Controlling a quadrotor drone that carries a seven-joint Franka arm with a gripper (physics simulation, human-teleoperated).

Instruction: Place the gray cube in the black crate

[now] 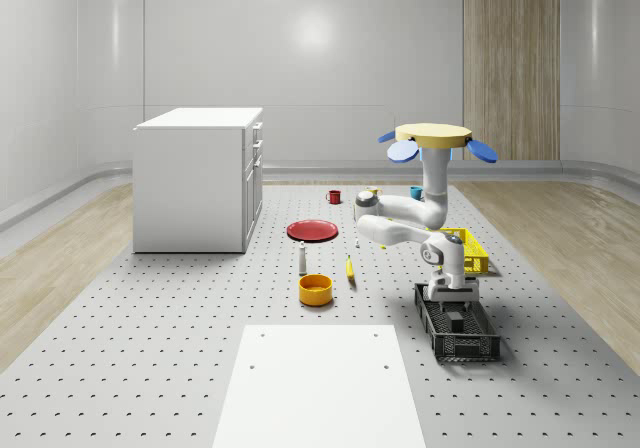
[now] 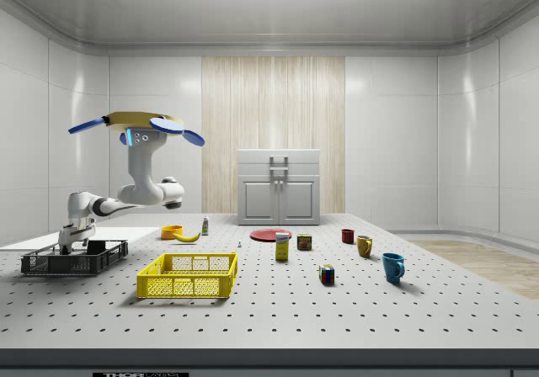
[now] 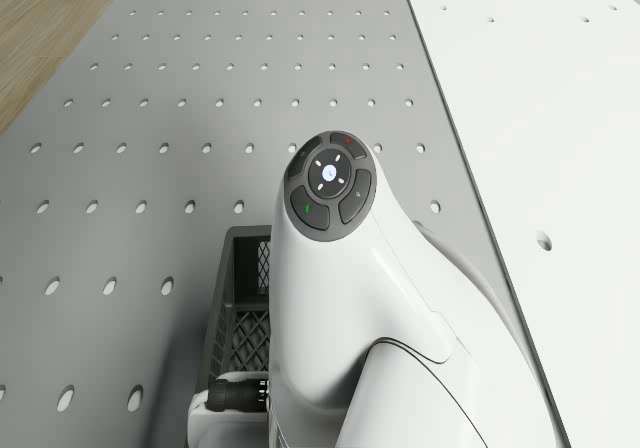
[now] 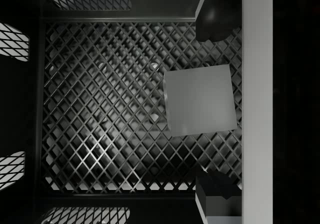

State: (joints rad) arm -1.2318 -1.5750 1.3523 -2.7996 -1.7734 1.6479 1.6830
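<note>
Plain gray cube point(image 4: 200, 100) sits between spread fingers point(image 4: 216, 15) of end effector point(image 4: 214, 104), ungripped, on mesh floor of black plastic crate point(image 4: 100, 134). Drone point(image 1: 432, 136) hovers beside crate.

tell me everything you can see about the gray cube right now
The gray cube is a plain, matte, light gray block with flat faces and sharp edges, seen slightly rotated in the wrist view. It sits inside the black crate, over the crate's diamond-mesh floor, between the two dark fingertips of the gripper, which stand apart from it above and below. In the whole-scene view it shows as a small block in the crate, just under the lowered gripper.
</note>
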